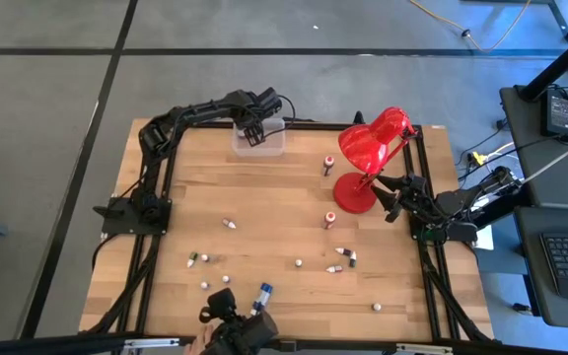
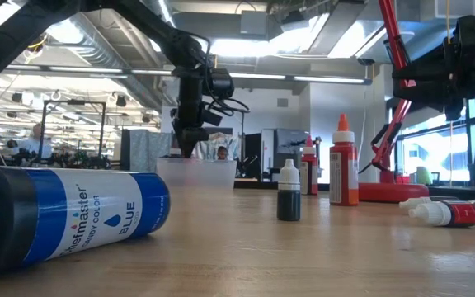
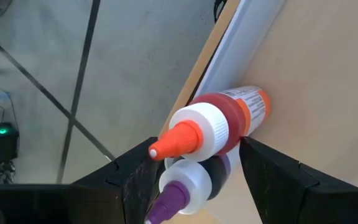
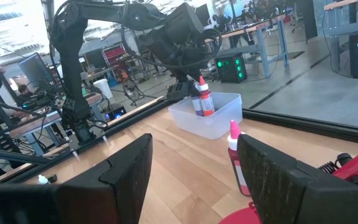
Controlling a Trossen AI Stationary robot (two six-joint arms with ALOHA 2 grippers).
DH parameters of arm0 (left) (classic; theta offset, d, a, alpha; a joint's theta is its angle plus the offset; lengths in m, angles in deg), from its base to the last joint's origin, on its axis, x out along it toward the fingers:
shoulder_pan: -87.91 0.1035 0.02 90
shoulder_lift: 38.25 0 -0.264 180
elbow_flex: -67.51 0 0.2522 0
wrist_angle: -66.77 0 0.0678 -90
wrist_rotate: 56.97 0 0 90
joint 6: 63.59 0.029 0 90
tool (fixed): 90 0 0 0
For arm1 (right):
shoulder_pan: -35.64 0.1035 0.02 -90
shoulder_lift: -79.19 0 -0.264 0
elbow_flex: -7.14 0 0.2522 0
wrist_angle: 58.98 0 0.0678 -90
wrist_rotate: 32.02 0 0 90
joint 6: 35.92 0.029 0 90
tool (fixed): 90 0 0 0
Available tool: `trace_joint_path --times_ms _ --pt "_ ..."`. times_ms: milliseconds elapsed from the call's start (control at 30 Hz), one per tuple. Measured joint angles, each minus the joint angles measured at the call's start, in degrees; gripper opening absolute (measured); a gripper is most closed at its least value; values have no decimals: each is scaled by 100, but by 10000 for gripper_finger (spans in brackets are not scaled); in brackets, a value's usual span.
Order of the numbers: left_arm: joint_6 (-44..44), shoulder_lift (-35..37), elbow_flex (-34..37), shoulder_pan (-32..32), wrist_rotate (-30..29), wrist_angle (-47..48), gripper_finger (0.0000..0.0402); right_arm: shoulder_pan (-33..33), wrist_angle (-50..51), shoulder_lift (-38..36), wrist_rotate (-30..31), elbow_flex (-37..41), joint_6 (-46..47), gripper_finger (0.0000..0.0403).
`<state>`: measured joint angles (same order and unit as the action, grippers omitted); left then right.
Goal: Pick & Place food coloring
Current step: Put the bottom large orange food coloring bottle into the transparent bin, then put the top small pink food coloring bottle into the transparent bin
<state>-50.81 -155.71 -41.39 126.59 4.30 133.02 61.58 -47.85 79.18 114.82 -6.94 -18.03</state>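
A: Starting at the left, what's the left gripper (image 1: 255,130) doing?

B: It hangs over the clear box (image 1: 260,146) at the far edge, jaws spread. Two bottles, orange-capped (image 3: 213,124) and purple-capped (image 3: 191,183), stand between its fingers in the box; I judge this the release step.

A: And the rest of the food coloring?

B: Scattered across the table (image 1: 274,212), including the blue bottle (image 1: 263,294) at the near edge.

A: Rightward?

B: The right gripper (image 1: 390,200) waits open beside the red lamp (image 1: 368,158). Next: lift clear, fetch another.
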Motion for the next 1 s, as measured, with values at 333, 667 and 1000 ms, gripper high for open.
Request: trace_joint_path --times_ms 333,667,1000 --pt "-101 159 -187 -94 15 175 224 2 1 0 0 -2 -7 237" --pt "-710 155 -1224 -371 750 957 224 2 -1 0 0 0 -11 237" --pt "-1522 725 -1586 -1430 3123 1313 224 2 -1 0 0 0 -13 237"
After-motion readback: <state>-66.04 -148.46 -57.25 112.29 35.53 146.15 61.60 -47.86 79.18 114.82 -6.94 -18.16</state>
